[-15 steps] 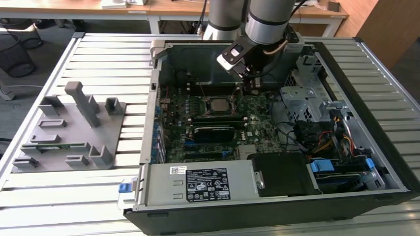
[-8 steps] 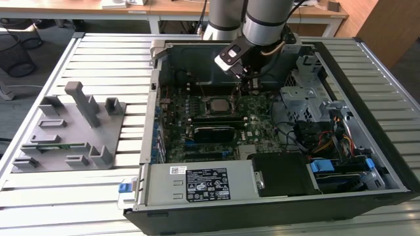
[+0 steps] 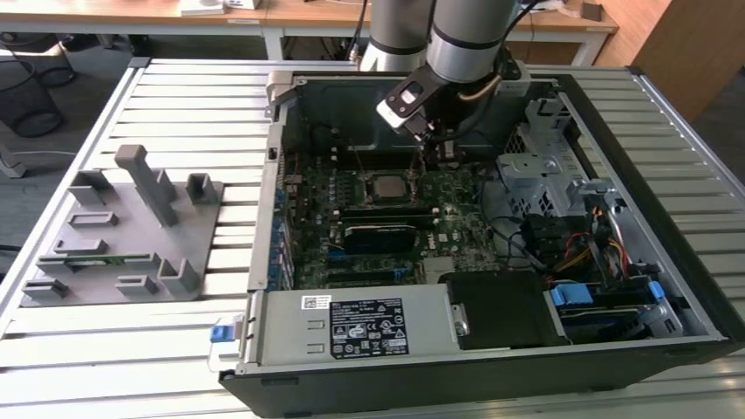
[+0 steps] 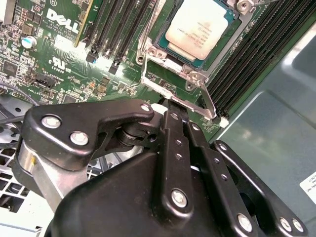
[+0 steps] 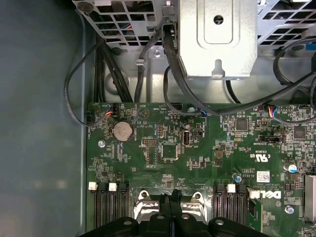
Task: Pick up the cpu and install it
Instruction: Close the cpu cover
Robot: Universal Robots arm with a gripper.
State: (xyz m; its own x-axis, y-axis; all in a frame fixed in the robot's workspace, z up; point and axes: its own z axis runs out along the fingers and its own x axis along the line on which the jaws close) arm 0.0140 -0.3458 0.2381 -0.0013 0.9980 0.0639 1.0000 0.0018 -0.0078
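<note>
Arm (image 3: pixel 466 44) reaches down into the computer case (image 3: pixel 270 201); gripper (image 4: pixel 170 104) fingers pinched narrow, just beside the socket (image 4: pixel 190 76) holding the cpu (image 4: pixel 197 27)

White lettering is printed on the green circuit board (image 5: pixel 207 163). Faint marks are engraved on the silver square cpu (image 4: pixel 197 27). Stickers are carried by the near grey metal power-supply box (image 3: pixel 285 336). Nothing transcribed.

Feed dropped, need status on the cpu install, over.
Gripper shut, tips at socket frame. Cpu lying inside it, not held. No obstruction seen.
</note>
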